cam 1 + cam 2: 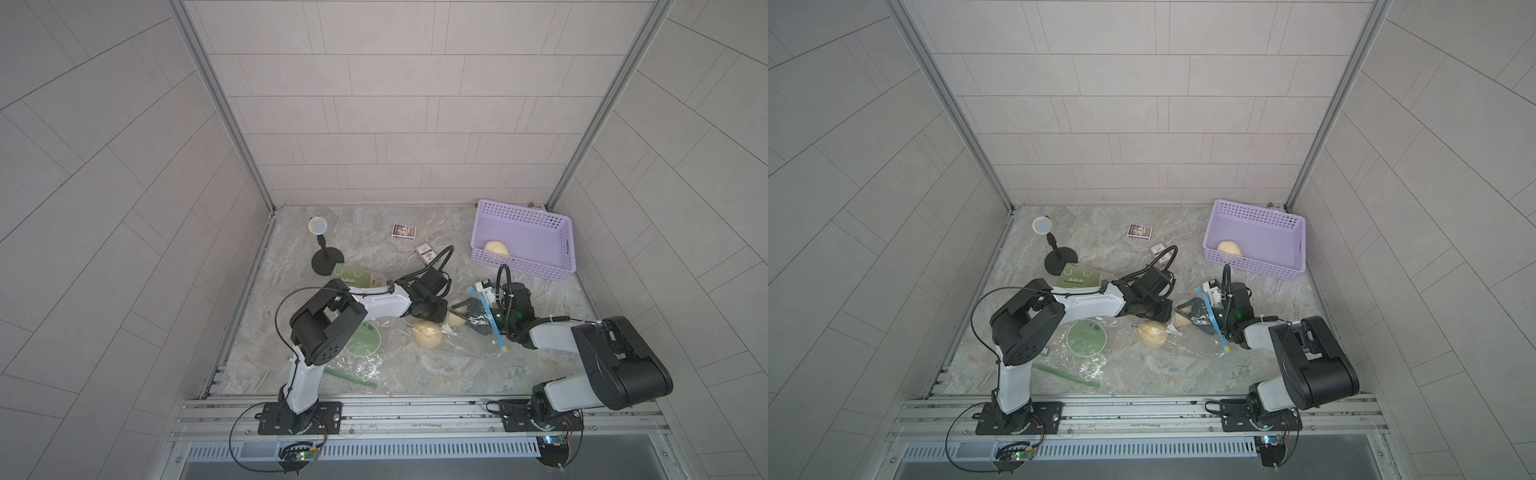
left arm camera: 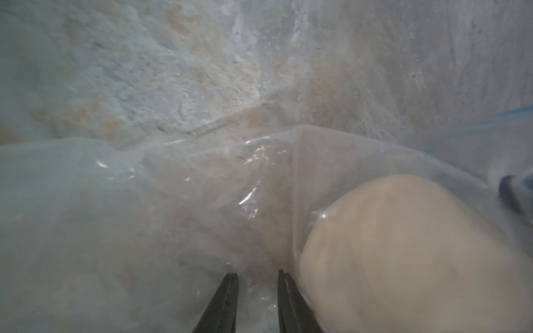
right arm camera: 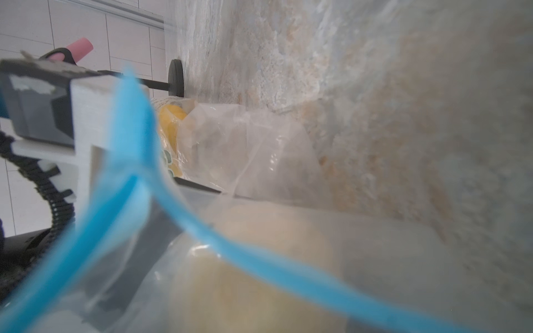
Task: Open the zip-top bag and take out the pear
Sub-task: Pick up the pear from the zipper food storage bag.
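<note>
Marble tabletop (image 1: pixel 374 237) bears a crumpled clear blue-zipped bag (image 1: pixel 471 347) holding a pale pear (image 1: pixel 428 335).

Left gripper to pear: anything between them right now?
Yes. Clear film of the zip-top bag wraps the pear, which lies just beside the left gripper in the left wrist view. The gripper would meet plastic, not fruit.

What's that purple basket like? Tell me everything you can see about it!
The purple basket is a lilac, plastic-looking rectangular box with no lid. Its walls are full of small holes, and one end wall has a handle slot. It stands upright, slightly askew, on the marble-look table in the far right corner. One pale yellowish fruit lies inside, against its near wall. Nothing else touches it.
</note>
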Controlling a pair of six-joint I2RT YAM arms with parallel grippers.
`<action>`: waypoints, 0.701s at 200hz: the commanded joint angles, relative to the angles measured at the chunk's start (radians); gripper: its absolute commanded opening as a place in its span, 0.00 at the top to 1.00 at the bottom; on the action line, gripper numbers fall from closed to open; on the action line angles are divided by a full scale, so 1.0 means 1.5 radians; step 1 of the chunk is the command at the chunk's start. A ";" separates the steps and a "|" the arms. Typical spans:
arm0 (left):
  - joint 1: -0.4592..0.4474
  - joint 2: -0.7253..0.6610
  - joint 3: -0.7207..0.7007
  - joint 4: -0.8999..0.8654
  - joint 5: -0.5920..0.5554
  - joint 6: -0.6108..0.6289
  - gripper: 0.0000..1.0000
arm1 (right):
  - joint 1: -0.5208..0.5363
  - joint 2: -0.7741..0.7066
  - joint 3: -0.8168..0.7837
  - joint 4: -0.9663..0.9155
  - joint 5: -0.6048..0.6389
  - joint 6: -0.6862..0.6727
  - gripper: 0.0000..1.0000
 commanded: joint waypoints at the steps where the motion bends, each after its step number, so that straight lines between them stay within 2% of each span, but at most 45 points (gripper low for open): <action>1: -0.015 0.025 -0.010 -0.023 0.039 0.011 0.75 | 0.012 0.024 0.006 0.003 0.029 0.012 0.17; 15: 0.005 0.016 -0.034 -0.011 0.040 0.005 0.76 | 0.010 0.008 0.007 -0.026 0.028 0.003 0.24; 30: 0.031 0.002 -0.056 -0.011 0.034 0.008 0.79 | 0.008 -0.035 0.015 -0.106 0.030 -0.024 0.27; 51: 0.055 -0.012 -0.071 -0.028 0.013 0.027 0.80 | 0.002 -0.115 0.030 -0.248 0.040 -0.067 0.26; 73: 0.076 0.013 -0.079 -0.026 0.001 0.030 0.80 | -0.022 -0.187 0.053 -0.405 0.048 -0.112 0.26; 102: 0.096 0.024 -0.099 0.003 -0.015 0.018 0.80 | -0.098 -0.267 0.065 -0.570 0.034 -0.166 0.25; 120: 0.106 0.025 -0.095 0.005 -0.017 0.019 0.80 | -0.148 -0.313 0.068 -0.630 0.016 -0.183 0.24; 140: 0.110 0.030 -0.084 -0.002 -0.021 0.025 0.80 | -0.151 -0.345 0.066 -0.639 0.003 -0.166 0.23</action>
